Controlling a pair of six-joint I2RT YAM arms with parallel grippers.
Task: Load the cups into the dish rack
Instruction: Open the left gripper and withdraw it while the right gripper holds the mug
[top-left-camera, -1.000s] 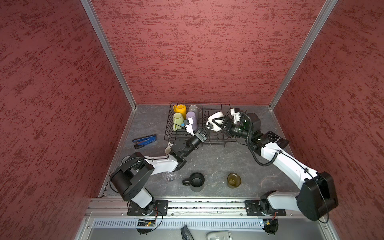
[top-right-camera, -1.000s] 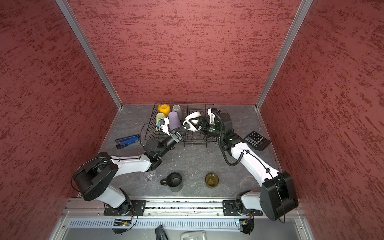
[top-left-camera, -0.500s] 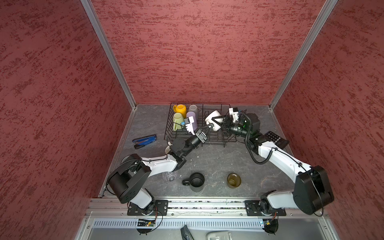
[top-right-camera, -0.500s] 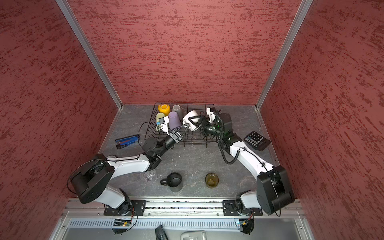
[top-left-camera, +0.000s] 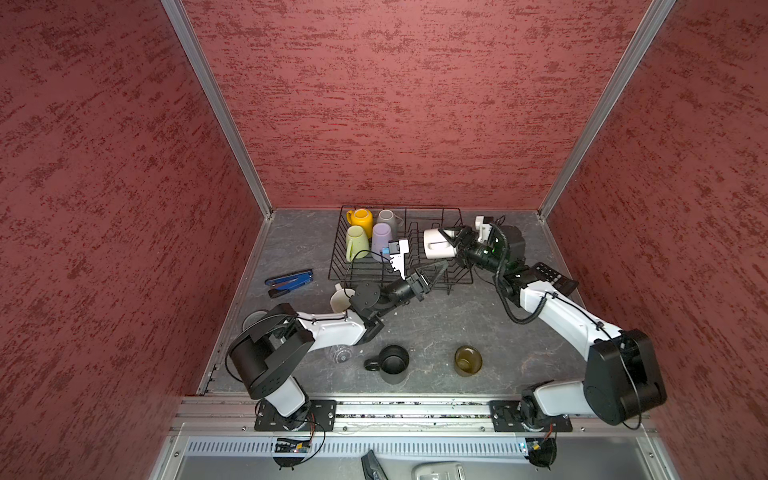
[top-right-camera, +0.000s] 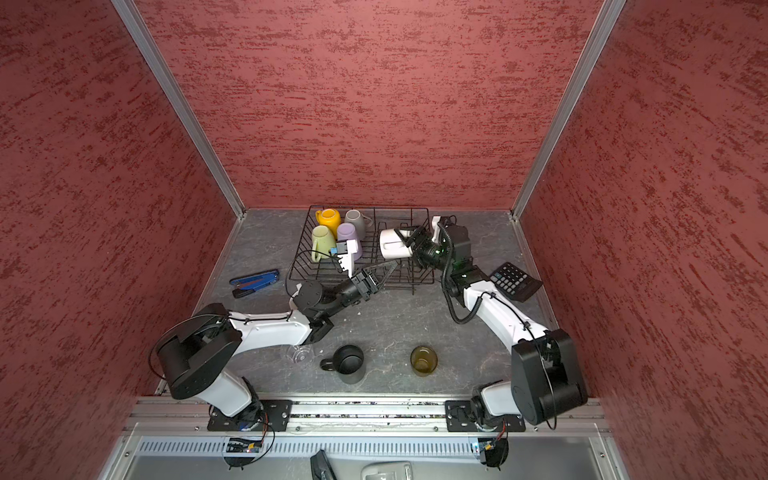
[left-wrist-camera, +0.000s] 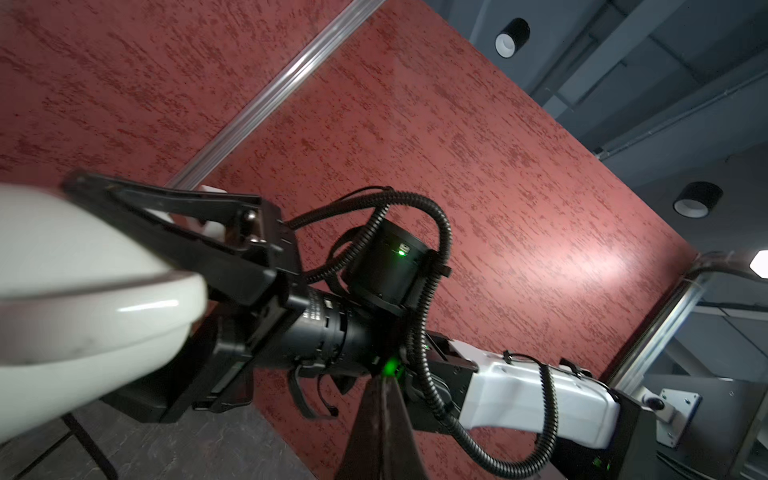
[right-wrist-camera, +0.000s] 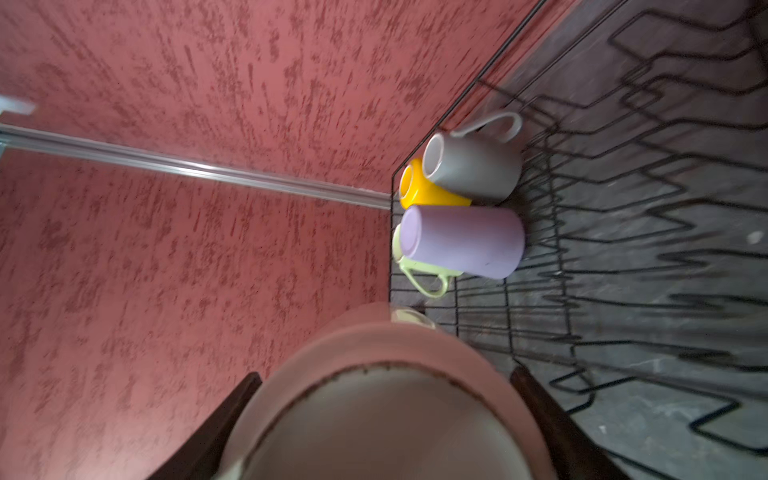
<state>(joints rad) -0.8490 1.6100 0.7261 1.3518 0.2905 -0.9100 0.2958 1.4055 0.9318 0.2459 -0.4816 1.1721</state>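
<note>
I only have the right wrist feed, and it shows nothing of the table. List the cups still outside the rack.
Observer: A black mug and an olive-brown glass stand upright side by side on the table, near its front edge.
Operator: Keep going. Name the next one.
Observer: A clear glass sits left of the black mug, partly under the left arm.
Operator: Finish the list.
Observer: A loose white mug stands on the table at the front left corner of the dish rack, partly hidden by the left arm.
</note>
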